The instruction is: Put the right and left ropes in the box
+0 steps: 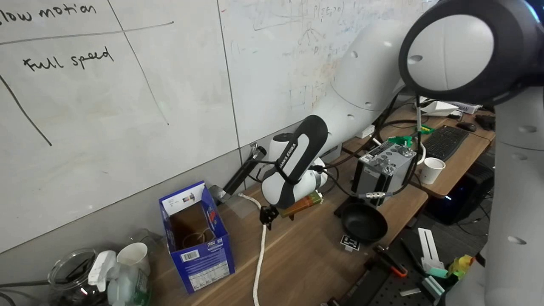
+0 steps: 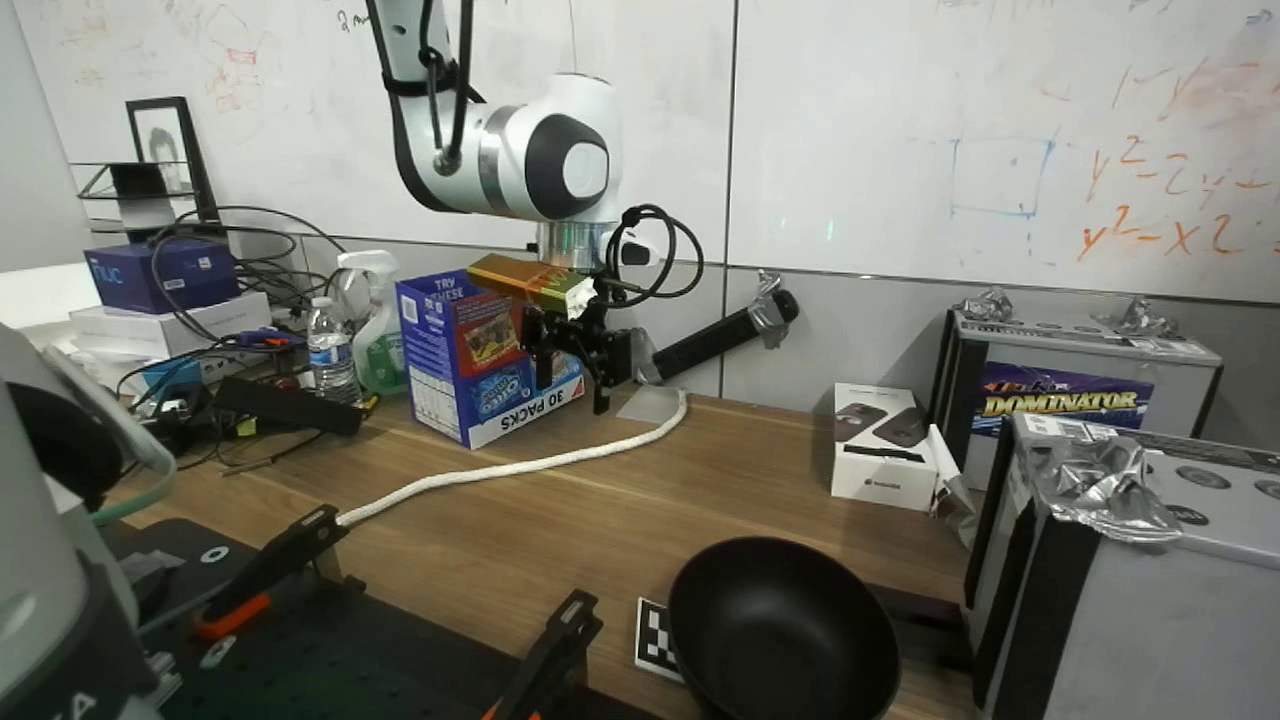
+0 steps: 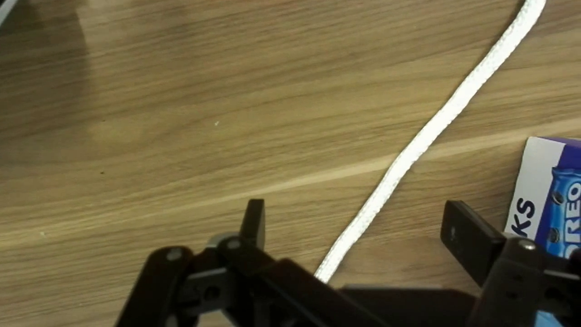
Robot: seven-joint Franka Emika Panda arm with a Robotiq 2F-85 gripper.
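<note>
This looks like a robotics lab: a whiteboard (image 2: 850, 110) bearing handwritten equations (image 2: 1150, 238) rises behind the back edge of the wooden counter (image 2: 760, 455), a robot arm (image 1: 363, 85) stands at the front edge, a printed checkered marker (image 1: 350, 242) lies near it, and a keyboard (image 1: 446, 141) and mouse (image 1: 466, 126) lie past one corner.

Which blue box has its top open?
The Oreo box, beside the white rope: its uncovered top shows the brown inside. The NUC box looks closed.

The fingers (image 3: 470, 240) stand apart above the counter (image 3: 181, 136). The white rope (image 3: 424, 136) lies below, showing between and beyond them. The blue box (image 3: 551, 195), partly visible, sits outside one finger.
</note>
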